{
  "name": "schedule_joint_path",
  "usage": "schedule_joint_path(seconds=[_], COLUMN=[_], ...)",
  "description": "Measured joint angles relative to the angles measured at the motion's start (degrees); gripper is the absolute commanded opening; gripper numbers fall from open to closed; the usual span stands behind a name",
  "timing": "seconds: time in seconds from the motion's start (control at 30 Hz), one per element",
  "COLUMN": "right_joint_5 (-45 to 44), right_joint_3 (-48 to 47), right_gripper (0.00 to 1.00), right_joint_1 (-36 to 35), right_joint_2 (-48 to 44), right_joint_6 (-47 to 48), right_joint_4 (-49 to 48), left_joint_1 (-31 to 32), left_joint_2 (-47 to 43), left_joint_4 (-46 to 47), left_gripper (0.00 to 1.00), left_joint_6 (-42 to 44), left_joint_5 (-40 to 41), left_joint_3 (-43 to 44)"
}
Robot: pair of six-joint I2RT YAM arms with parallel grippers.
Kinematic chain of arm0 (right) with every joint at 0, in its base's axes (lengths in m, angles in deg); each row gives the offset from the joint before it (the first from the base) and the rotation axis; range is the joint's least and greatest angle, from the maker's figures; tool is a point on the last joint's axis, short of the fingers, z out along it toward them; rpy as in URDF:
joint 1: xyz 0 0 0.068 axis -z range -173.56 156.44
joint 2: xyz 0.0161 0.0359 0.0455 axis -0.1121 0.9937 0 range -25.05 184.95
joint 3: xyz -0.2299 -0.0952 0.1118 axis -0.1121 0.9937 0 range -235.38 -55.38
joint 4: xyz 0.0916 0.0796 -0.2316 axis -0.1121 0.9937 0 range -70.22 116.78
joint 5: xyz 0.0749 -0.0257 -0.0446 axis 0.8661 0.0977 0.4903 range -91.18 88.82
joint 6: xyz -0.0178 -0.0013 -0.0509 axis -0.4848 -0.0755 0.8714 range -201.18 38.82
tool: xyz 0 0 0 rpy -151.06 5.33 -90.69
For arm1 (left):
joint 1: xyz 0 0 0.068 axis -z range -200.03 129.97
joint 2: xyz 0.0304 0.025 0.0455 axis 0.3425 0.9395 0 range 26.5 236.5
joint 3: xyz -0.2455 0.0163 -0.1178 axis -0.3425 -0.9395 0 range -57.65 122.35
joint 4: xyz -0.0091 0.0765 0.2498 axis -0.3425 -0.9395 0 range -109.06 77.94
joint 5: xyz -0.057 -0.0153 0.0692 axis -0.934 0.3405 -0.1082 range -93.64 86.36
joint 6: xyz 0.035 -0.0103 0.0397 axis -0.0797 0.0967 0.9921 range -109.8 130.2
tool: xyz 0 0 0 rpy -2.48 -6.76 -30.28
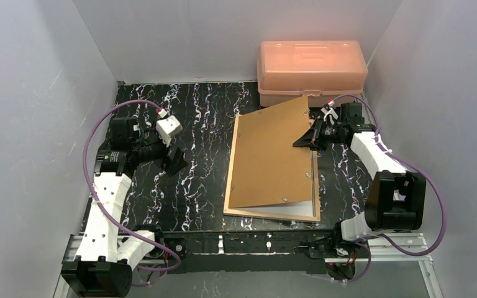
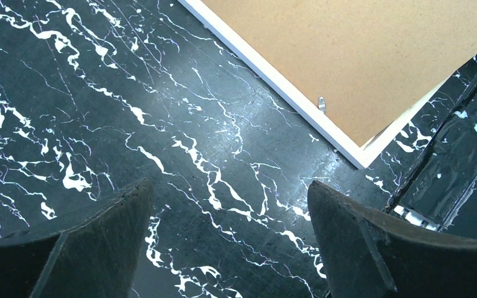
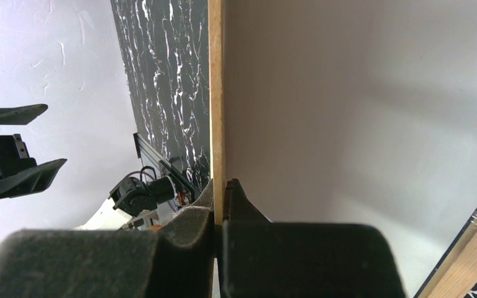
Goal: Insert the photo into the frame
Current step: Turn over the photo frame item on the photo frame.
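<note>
The frame (image 1: 230, 174) lies on the black marbled table, light wood border up; its white edge (image 2: 298, 102) shows in the left wrist view. A plain brown backing board (image 1: 270, 155) rests on it, tilted, with its right side raised. My right gripper (image 1: 307, 138) is shut on that raised edge; the board's thin edge (image 3: 216, 93) runs between the pads (image 3: 218, 198). A pale sheet (image 1: 298, 208) shows under the board; I cannot tell whether it is the photo, whose print is hidden. My left gripper (image 1: 172, 162) hangs open over bare table (image 2: 230, 205), left of the frame.
An orange translucent plastic box (image 1: 312, 71) stands at the back right, just behind the board's far corner. White walls close in on three sides. A metal rail (image 1: 254, 245) runs along the near table edge between the arm bases.
</note>
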Motion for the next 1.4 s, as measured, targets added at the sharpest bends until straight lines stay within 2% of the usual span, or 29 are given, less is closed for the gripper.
schedule_joint_path(seconds=[0.67,1.17,1.4], right_joint_5=[1.7,2.8,3.8], right_joint_3=[7.2,7.1,3.7], right_gripper=[0.01,0.01,0.01], right_joint_1=[0.0,0.0,-0.1], right_joint_2=[-5.9,-2.7,0.0], right_joint_6=[-5.3,-3.5,-1.1], right_joint_4=[-4.4,-5.2,-3.7], left_joint_1=[0.0,0.0,0.0], left_joint_2=[0.5,0.6,1.6], left_joint_4=[0.1,0.5,1.1], left_gripper=[0.9,0.9,0.9], left_joint_6=[0.0,0.0,0.0], left_joint_5=[-0.9,-1.0,-1.0], left_joint_3=[-2.9,-3.6,-3.6])
